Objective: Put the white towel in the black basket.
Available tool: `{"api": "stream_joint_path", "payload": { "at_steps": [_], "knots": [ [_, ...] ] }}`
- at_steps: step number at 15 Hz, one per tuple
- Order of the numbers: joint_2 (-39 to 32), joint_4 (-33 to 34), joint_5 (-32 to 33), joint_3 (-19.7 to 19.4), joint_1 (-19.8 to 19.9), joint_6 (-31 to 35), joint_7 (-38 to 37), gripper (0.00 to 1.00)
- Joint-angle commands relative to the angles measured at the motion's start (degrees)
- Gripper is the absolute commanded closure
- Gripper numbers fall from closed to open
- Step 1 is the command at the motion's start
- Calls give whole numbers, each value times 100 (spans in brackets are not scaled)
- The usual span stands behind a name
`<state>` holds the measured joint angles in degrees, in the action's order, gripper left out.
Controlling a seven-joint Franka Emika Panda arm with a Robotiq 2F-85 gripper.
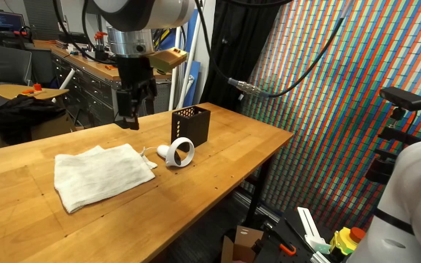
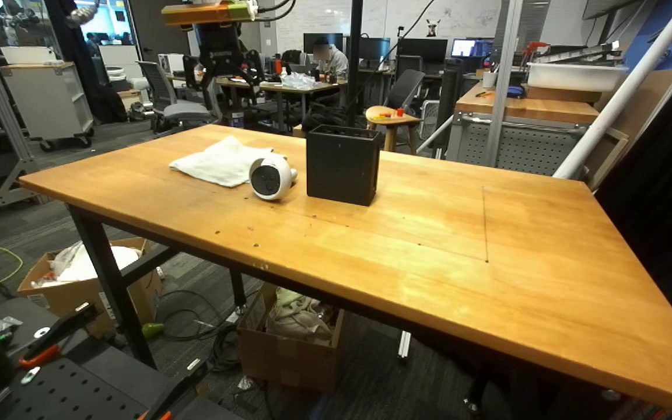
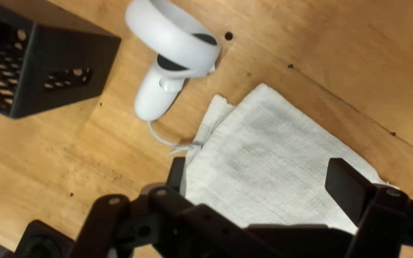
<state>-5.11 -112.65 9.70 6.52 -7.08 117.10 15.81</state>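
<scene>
- Table (image 2: 546, 262): used as shared work surface; task items were set on it, prob. so pickup & drop-off were kept within reach.
- White towel (image 1: 101, 175): laid flat & folded on table, not yet lifted; its face was left uncovered, presumably so a fold could be pinched.
- Black basket (image 2: 342, 169): set upright near towel, not touching it, open top up, prob. so towel could be lowered in.
- Gripper (image 3: 260, 182): held above table; jaws were spread wide w/ nothing grasped, towel framed between them in wrist view, apparently in prep for a pinch.
- White controller (image 3: 177, 43): placed between towel & basket, prob. just parked there; not req'd for task.
- Cord (image 3: 160, 139): attached to controller's handle, run to towel's edge; snag during lift was judged poss.
</scene>
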Motion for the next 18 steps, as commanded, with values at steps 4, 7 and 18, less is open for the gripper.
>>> {"api": "stream_joint_path", "payload": {
  "at_steps": [4, 7, 18],
  "knots": [
    [-1509, 1626, 332, 205, -220, 200, 212, 0],
    [-2053, 2048, 270, 314, -379, 295, 223, 0],
    [-3398, 2700, 50, 342, -220, 345, 618, 0]
  ]
}}
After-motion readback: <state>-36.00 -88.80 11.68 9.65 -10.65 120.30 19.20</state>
